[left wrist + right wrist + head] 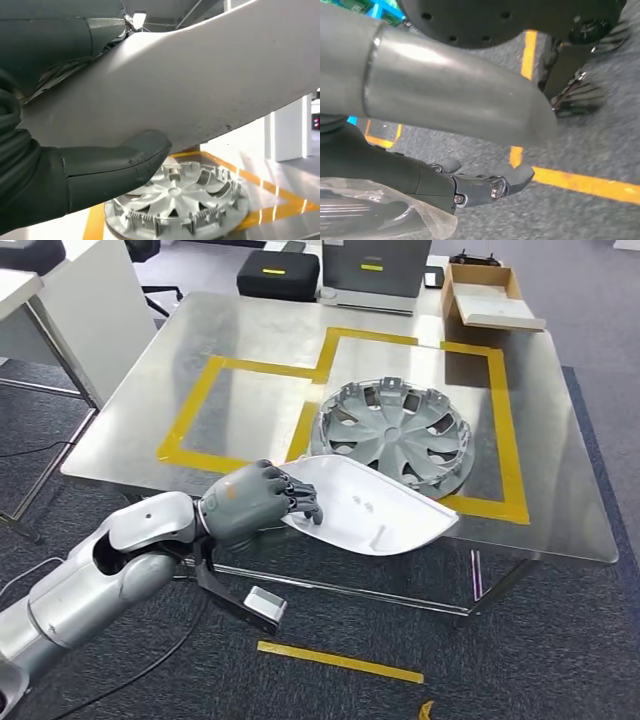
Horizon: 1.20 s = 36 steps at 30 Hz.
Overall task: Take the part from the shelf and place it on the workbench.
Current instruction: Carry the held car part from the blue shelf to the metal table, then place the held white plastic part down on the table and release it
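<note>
The white part (370, 508) is held by the left hand (253, 502), fingers curled over its edge, above the desk's (249, 330) near edge, partly over the wheel cover (392, 430). The right hand (471, 187) is seen above the floor, fingers extended, holding nothing.

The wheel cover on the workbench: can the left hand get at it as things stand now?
Probably not. The left hand already holds the white part, its fingers over the part's edge. The part hangs above the near edge of the wheel cover and would be in the way.
</note>
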{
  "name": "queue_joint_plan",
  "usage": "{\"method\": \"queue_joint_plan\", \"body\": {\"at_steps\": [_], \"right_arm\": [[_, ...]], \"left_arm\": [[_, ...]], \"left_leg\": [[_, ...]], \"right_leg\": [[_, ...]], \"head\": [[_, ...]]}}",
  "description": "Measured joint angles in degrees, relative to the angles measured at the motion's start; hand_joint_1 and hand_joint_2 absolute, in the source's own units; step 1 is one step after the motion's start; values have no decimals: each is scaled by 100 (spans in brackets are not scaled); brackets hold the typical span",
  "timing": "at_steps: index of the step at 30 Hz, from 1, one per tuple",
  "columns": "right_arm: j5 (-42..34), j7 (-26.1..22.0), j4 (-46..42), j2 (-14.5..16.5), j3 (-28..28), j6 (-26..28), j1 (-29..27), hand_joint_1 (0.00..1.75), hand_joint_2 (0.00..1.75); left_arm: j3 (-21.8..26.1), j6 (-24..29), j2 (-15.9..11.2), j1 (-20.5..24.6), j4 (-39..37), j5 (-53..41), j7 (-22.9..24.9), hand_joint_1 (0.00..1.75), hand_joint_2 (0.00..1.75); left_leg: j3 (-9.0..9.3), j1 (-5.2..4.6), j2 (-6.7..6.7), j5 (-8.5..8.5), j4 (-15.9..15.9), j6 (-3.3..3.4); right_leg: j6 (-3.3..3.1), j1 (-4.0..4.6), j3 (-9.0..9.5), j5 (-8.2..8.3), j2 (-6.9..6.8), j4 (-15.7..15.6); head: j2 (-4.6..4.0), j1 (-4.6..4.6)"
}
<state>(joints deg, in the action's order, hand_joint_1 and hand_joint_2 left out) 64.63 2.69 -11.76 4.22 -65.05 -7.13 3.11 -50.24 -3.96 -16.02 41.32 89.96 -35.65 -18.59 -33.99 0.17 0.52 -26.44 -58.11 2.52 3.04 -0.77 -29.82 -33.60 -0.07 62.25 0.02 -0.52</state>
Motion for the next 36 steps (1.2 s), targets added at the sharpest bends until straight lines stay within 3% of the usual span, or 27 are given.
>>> {"method": "queue_joint_plan", "body": {"at_steps": [2,4,5,8,9,10,12,14,16,18,19,20,21,24,25,28,30,33,34,35,36], "right_arm": [[1,1,0,1,1,-1,7,0,0],[2,2,0,2,1,1,-15,0,0],[2,2,0,2,0,2,-30,0,0],[2,2,0,2,1,10,-64,0,0],[2,2,0,2,1,11,-63,0,0],[3,5,0,1,1,13,-62,0,0],[5,12,0,2,0,13,-54,0,0],[7,14,-1,2,0,13,-59,0,0],[6,13,-2,-1,0,19,-49,0,0],[5,14,-2,-2,-1,24,-41,0,0],[5,15,-2,-2,-1,23,-42,0,0],[5,16,-2,-1,-2,22,-43,0,0],[6,18,-2,-1,-2,20,-44,0,0],[8,20,2,10,-2,16,-38,0,0],[9,20,3,15,-2,16,-32,0,0],[14,26,1,16,-2,21,-18,0,0],[15,28,-3,10,-4,29,-12,0,0],[14,30,-3,10,-12,37,-7,0,0],[13,32,-3,11,-16,39,-13,0,0],[12,33,-2,13,-19,42,-21,0,0],[11,34,-2,13,-22,46,-27,0,0]], "left_arm": [[2,0,0,-13,-1,1,-1,175,175],[-1,-2,-2,-44,-2,1,-1,175,175],[-1,-2,-3,-50,-2,1,-1,175,175],[-5,-2,-4,-54,-10,1,-1,175,175],[-7,-2,-4,-57,-16,-1,-1,175,175],[-9,-3,-6,-62,-22,-3,-1,175,175],[1,3,-4,-66,-27,-7,1,175,175],[17,32,-6,-73,-30,-24,7,175,175],[23,121,-14,-112,-38,-110,37,175,175],[34,268,-22,-193,-46,-250,95,175,175],[44,338,-28,-236,-50,-309,120,175,175],[60,402,-37,-271,-55,-351,138,175,175],[78,452,-48,-294,-61,-377,145,175,175],[134,530,-80,-317,-82,-408,146,175,175],[145,539,-86,-325,-87,-415,146,175,175],[197,567,-94,-348,-96,-426,143,175,175],[249,608,-96,-349,-96,-430,137,175,175],[320,743,-104,-438,-96,-475,157,175,175],[356,802,-112,-496,-96,-498,168,175,175],[396,853,-125,-550,-96,-519,174,175,175],[437,891,-139,-593,-96,-533,177,175,175]], "left_leg": [[86,-17,3,-93,4,24],[210,-44,12,-209,3,27],[299,-57,17,-278,3,27],[554,-79,23,-499,14,3],[583,-73,28,-545,30,-21],[598,-61,31,-565,51,-53],[619,-42,33,-532,60,-135],[402,-44,23,-329,-341,-203],[-133,-21,15,-257,-1118,-259],[-595,19,8,-617,-1599,-304],[-720,31,3,-808,-1632,-317],[-770,36,-2,-871,-1522,-320],[-757,36,-6,-749,-1274,-308],[-587,-7,-5,209,-236,-221],[-554,-24,1,419,-64,-198],[-499,-30,18,507,-6,-143],[-459,-5,16,486,33,-90],[-447,0,16,435,38,-38],[-443,-1,17,415,33,-36],[-435,1,18,393,23,-42],[-424,5,21,368,7,-53]], "right_leg": [[21,3,-546,-227,1,752],[22,5,-956,-318,1,1050],[9,9,-1026,-203,1,908],[-80,40,-951,661,0,-41],[-122,66,-915,859,-2,-233],[-162,96,-898,946,-3,-322],[-244,128,-804,912,-10,-409],[-297,92,-653,888,-15,-522],[-330,60,-475,829,-13,-612],[-349,56,-314,724,-2,-640],[-354,56,-227,661,8,-641],[-355,56,-135,596,21,-640],[-350,57,-41,530,32,-640],[-295,75,157,341,60,-607],[-261,82,163,276,69,-588],[-151,81,168,123,79,-570],[-84,71,73,-69,66,-320],[-13,43,-552,-539,54,742],[3,33,-739,-563,54,980],[17,23,-835,-468,52,1022],[28,12,-815,-258,50,831]], "head": [[1,-30],[1,-35],[1,-35],[1,-29],[1,-21],[1,-9],[1,1],[1,15],[1,36],[1,44],[1,45],[1,47],[1,47],[1,44],[1,43],[1,43],[1,36],[1,32],[1,33],[1,32],[1,32]]}}
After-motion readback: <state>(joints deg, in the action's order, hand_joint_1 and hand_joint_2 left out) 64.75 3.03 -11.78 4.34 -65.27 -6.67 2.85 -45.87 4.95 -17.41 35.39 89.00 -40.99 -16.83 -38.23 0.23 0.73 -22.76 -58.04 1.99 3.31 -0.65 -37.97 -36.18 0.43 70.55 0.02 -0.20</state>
